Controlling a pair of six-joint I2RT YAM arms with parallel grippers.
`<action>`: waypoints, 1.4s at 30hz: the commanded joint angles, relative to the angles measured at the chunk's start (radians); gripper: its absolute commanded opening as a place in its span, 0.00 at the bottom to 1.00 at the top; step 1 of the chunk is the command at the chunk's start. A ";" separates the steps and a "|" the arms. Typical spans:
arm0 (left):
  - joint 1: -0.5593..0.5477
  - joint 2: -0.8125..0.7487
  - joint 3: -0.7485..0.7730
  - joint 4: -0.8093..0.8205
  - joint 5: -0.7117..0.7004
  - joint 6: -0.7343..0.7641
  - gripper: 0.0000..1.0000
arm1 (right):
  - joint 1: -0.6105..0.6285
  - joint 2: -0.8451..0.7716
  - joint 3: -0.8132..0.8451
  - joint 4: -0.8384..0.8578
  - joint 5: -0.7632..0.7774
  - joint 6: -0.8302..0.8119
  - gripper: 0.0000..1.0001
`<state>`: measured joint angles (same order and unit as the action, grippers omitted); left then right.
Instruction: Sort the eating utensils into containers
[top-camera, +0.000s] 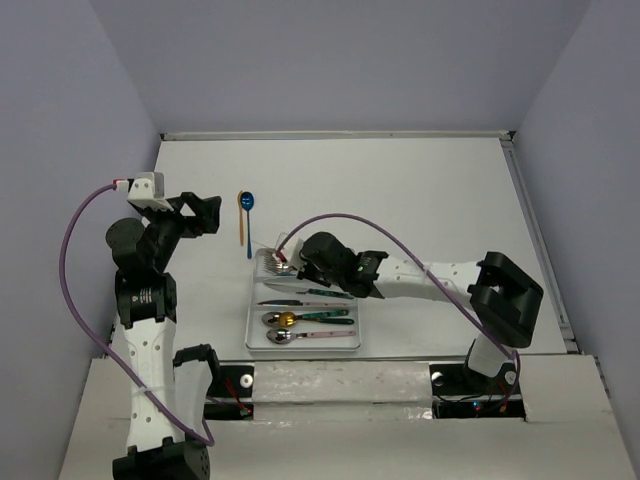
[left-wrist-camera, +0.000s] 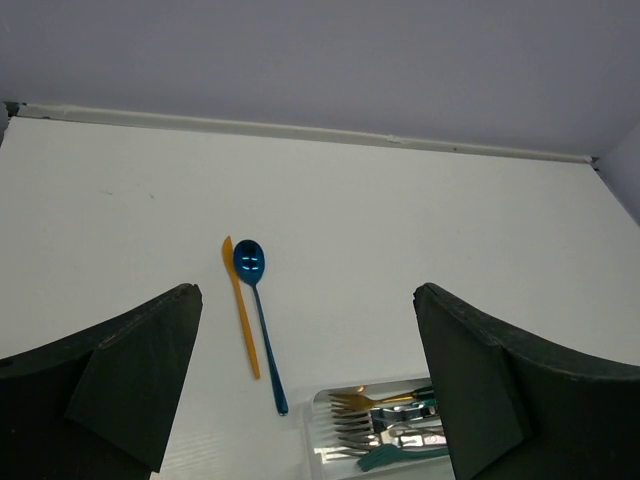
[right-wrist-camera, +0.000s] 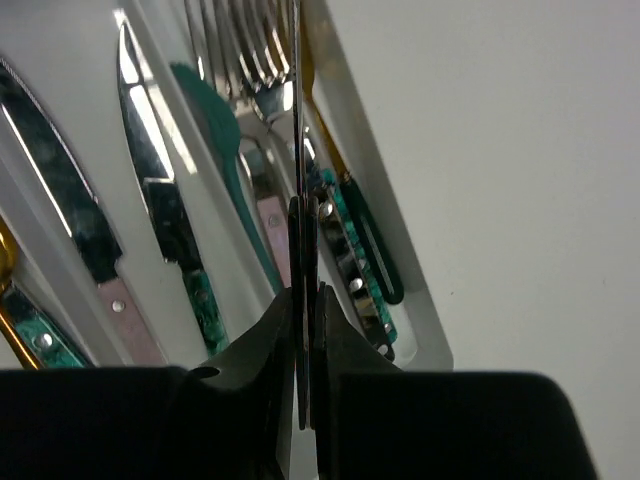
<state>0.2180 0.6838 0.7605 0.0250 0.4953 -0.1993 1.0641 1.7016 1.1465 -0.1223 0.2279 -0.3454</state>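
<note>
The containers are three compartments of one white tray (top-camera: 252, 330). Forks (left-wrist-camera: 370, 420) lie in the far one, knives (top-camera: 300, 292) in the middle, spoons (top-camera: 290, 320) in the near one. My right gripper (right-wrist-camera: 305, 290) hangs over the fork compartment, shut on a slim dark-handled utensil (right-wrist-camera: 303, 230) seen edge-on; its type is unclear. A blue spoon (left-wrist-camera: 249, 262) and an orange knife (left-wrist-camera: 241, 310) lie side by side on the table beyond the tray's far left corner. My left gripper (left-wrist-camera: 305, 300) is raised left of them, open and holding nothing.
The white table ends at a raised back edge (top-camera: 335, 135) and a right rail (top-camera: 535, 230). Grey walls close in the sides. The right arm's purple cable (top-camera: 400, 240) arcs above the tray's right side.
</note>
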 joint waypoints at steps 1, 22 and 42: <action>0.014 -0.012 -0.012 0.018 -0.061 0.018 0.99 | 0.065 -0.011 -0.039 -0.098 0.076 -0.056 0.00; 0.024 -0.007 -0.032 0.033 -0.060 0.027 0.99 | 0.119 0.109 -0.048 -0.139 0.273 -0.144 0.38; -0.075 0.512 0.218 -0.091 -0.306 0.365 0.86 | 0.119 -0.236 -0.172 0.237 0.105 -0.021 0.49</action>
<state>0.2115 1.0218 0.9104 -0.0380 0.3157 -0.0105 1.1786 1.5604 1.0100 -0.0689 0.4343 -0.4610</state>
